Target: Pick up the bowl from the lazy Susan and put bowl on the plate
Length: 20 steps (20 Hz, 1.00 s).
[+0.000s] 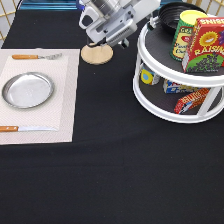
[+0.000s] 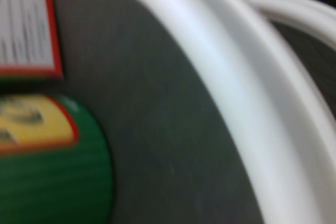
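Note:
The black bowl sits at the back of the lazy Susan's top tier, at the exterior view's top right. The lazy Susan is white with dark mats. My gripper reaches in from the exterior view's top, its tip at the bowl's left rim, over the top tier's edge. The wrist view shows the turntable's white rim and dark mat close up; the bowl does not show there. The silver plate lies empty on a pale placemat at the exterior view's left.
A green-and-yellow can and a red raisin box stand on the top tier beside the bowl. Boxes and a can fill the lower tier. A tan wooden coaster lies under the arm. A fork and knife flank the plate.

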Tool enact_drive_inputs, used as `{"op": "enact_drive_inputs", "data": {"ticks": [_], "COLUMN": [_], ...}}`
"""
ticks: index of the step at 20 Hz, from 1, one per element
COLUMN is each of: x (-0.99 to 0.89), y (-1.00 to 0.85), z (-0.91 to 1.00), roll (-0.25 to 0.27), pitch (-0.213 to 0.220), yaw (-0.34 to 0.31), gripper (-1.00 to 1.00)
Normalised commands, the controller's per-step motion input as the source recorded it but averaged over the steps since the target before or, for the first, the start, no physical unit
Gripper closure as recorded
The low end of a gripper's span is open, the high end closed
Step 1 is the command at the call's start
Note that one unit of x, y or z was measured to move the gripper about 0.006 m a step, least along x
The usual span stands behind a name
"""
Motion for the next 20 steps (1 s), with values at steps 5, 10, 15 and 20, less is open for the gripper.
{"op": "enact_drive_inputs", "data": {"ticks": [5, 10, 15, 20], "x": [-0.73, -0.24, 0.00, 0.18], "y": [0.27, 0.56, 0.25, -0.05], "z": [-0.10, -0.01, -0.10, -0.15], "roll": [-0.074, -0.066, -0.027, -0.015], "pitch": [0.000, 0.032, 0.073, 0.072], "yaw": [0.067, 0.044, 0.001, 0.000], "gripper": [-1.00, -1.00, -1.00, -1.00]}}
